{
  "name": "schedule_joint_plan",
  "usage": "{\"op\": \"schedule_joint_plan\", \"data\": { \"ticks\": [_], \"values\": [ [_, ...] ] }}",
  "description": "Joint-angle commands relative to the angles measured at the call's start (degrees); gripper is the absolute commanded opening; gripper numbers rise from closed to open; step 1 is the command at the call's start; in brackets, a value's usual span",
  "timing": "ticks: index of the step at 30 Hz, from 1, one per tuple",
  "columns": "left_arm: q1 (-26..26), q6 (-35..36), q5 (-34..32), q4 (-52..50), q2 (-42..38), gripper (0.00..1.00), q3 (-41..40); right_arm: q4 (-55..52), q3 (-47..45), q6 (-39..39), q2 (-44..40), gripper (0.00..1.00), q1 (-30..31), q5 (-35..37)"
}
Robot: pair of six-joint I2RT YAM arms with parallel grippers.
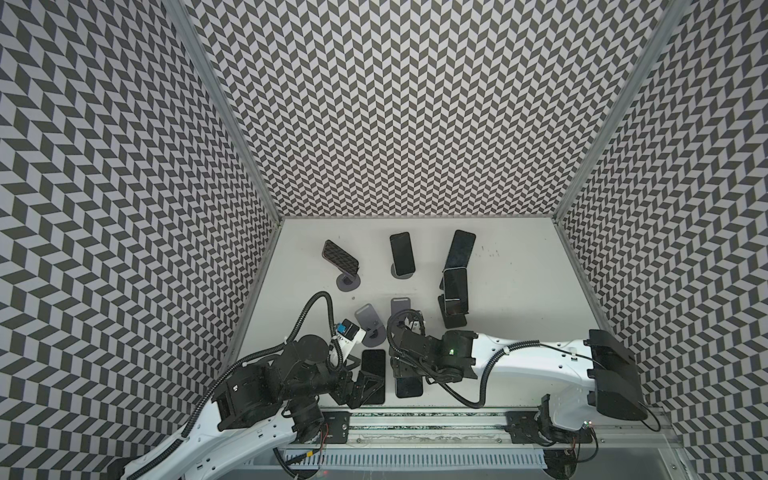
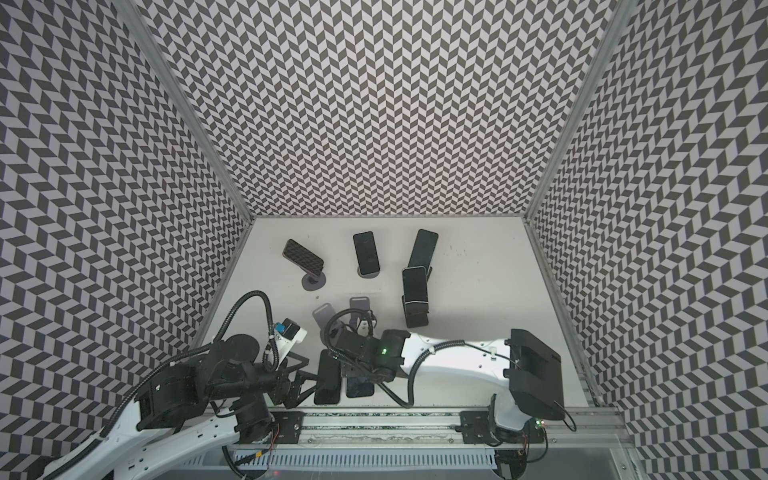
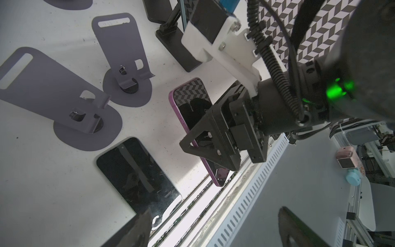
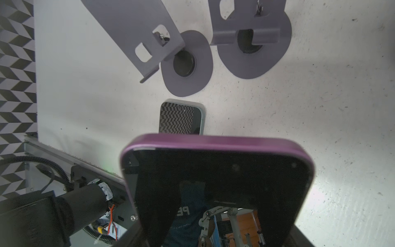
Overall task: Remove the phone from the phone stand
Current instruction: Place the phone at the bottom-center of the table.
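Top views, purple phone: the purple phone (image 1: 409,390) is at 6 o'clock on the counter (image 1: 519,291), close to the front rail (image 1: 436,419) and mostly hidden under the right wrist.
Top views, right gripper: the right gripper (image 1: 402,368) reaches in from 3 o'clock and is clamped on that phone.
Top views, stands: the grey stands (image 1: 370,322) are bare, just toward 12 o'clock of it, so the lift-off looks done.
Top views, left gripper: the left gripper (image 1: 365,384), at 7 o'clock, is spread wide and empty by the dark phone (image 1: 374,370), which lies flat.
Left wrist, hold: the right gripper (image 3: 205,149) pinches the purple phone (image 3: 192,100) across its long edges near one end. The phone is tilted, and whether its far end touches the counter cannot be told.
Left wrist, neighbour: the dark phone (image 3: 139,171) lies parallel, just beside it.
Right wrist, purple phone: the purple phone (image 4: 213,171) fills the jaws, screen toward the camera, well apart from the grey stands (image 4: 186,70).
Right wrist, purpose: holding it low beside the dark phone (image 4: 177,117) probably means it will be set down there.
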Motion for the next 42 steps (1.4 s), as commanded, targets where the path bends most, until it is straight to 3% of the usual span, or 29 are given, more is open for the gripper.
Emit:
{"op": "schedule_joint_plan", "data": {
  "ticks": [1,11,42],
  "values": [
    [-0.14,-0.78,-2.57,0.74,-0.91,0.93,0.00,3.47,0.42,0.41,-0.23,0.47,-0.17,-0.46],
    [-0.14,-1.80,-5.11,-0.37,-4.32,0.93,-1.62,6.42,-0.68,-0.40,2.81,0.48,-0.44,-2.93],
    [-0.17,6.34,-4.00,1.14,6.88,0.95,-1.24,11.45,-1.43,-2.11,12.72,0.51,-3.35,-10.32]
  ]
}}
